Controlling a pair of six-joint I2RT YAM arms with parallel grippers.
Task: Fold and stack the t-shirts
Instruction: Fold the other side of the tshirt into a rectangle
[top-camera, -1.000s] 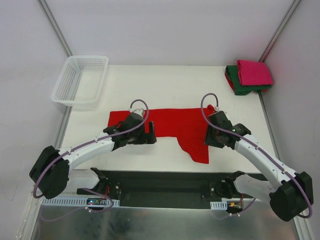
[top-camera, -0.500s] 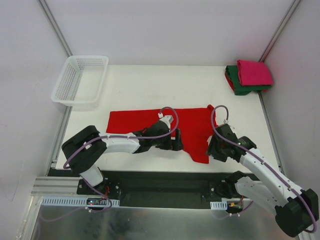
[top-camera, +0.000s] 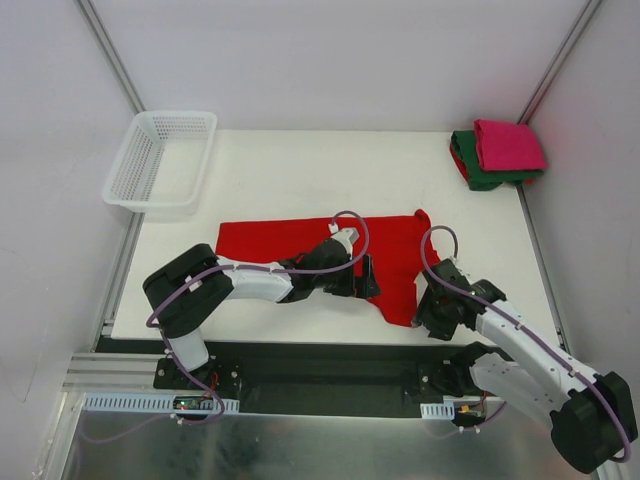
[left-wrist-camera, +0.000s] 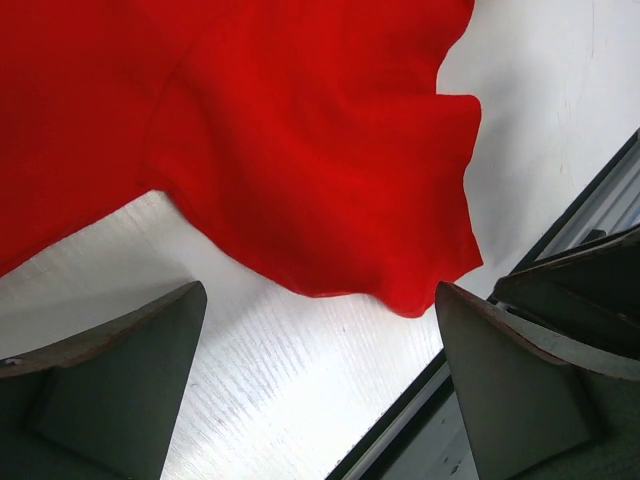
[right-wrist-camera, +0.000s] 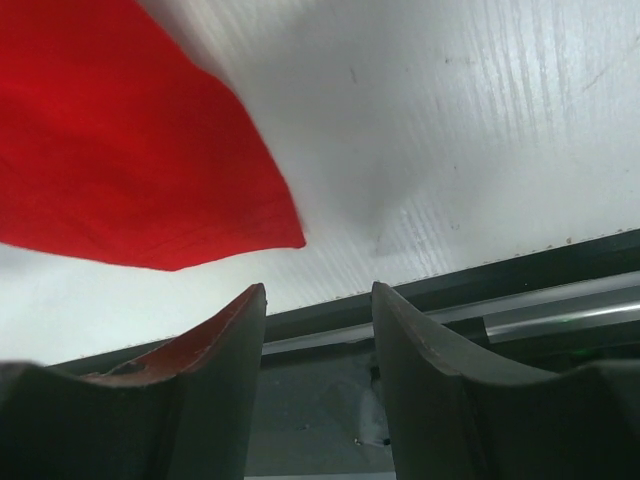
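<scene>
White table, grey walls round it. Top view first:
- red t-shirt lies spread across the middle, with one flap running down toward 5 o'clock, close to the front edge
- pink t-shirt sits folded on top of the green t-shirt at the 2 o'clock corner
- white mesh basket is at the 10 o'clock corner
- your left arm reaches across, and the left claw is over the red flap, right of centre
- right claw is low by the front edge, just at 3 o'clock of the flap's tip

Left wrist view:
- left claw has its jaws spread wide with nothing between them, only bare table under the gap
- red cloth fills 9 to 1 o'clock ahead, and its rippled hem ends just short of the fingertips

Right wrist view:
- right claw has its jaws partly apart and gripping nothing
- the red corner lies at 10 o'clock, clear of the left finger
- dark rail along the front edge runs across right ahead of the tips
</scene>
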